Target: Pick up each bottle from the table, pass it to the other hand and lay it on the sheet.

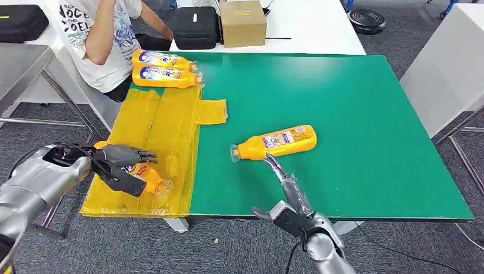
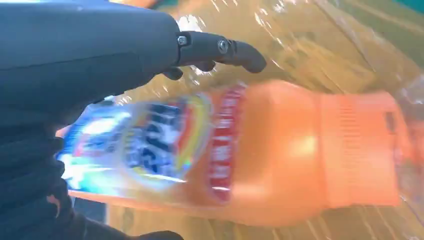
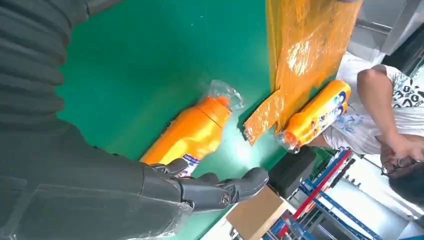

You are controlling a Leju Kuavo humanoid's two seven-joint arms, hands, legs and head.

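Where the yellow sheet meets the near left table corner, left hand clasped around an orange bottle, fingers wrapped over its labelled body, capped end angled toward the sheet's near edge; whether resting on the sheet or just above it, cannot tell. Farther back on the same sheet, two more bottles side by side at the far edge, close beside a seated person in a white printed shirt. Past the sheet's right border, bare green mat wide and unoccupied toward the right and far edges. Near the mat's middle, a fourth bottle flat on its side, wrapped cap end toward the sheet, well apart from it. Just on the near side of that bottle, right hand holding nothing, fingers extended and apart, tips close to the bottle's label, wrist over the table's near edge. Beyond the far edge, a black case and cardboard box on a white table.
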